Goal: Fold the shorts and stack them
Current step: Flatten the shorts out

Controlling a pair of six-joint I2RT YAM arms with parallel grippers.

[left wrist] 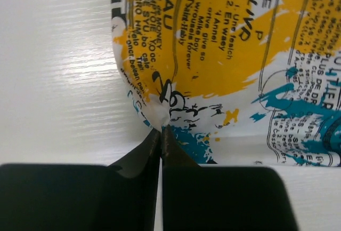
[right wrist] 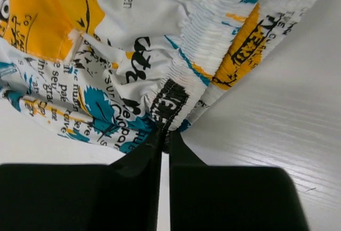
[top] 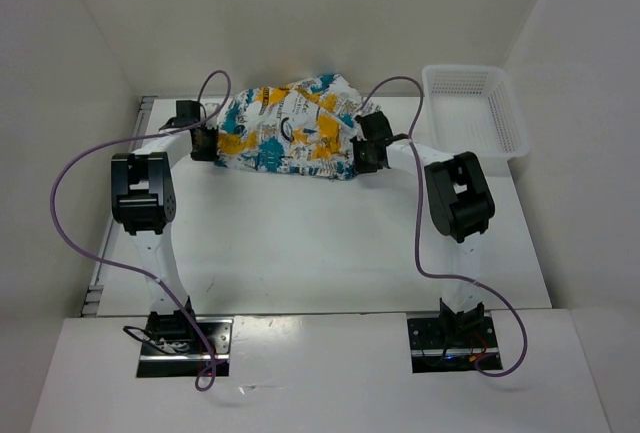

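While the shorts [top: 290, 128] lie bunched and rumpled at the far middle of the table [top: 300, 243], each end is caught by an arm. The left fingers [left wrist: 141, 159] are pressed together on a puckered corner of the printed cloth at its left edge. The right fingers [right wrist: 144, 156] pinch the gathered elastic waistband at its right edge. This looks like the opening step of the fold: taking hold of both ends so the garment can be spread flat. The next move likely calls for lifting and drawing the two grips apart evenly, since so small a bite of thin fabric could slip if pulled hard. A white mesh basket [top: 475, 113] sits at the far right corner, apart from the shorts. The table is white with a faint wood grain, closed in by plain white walls.
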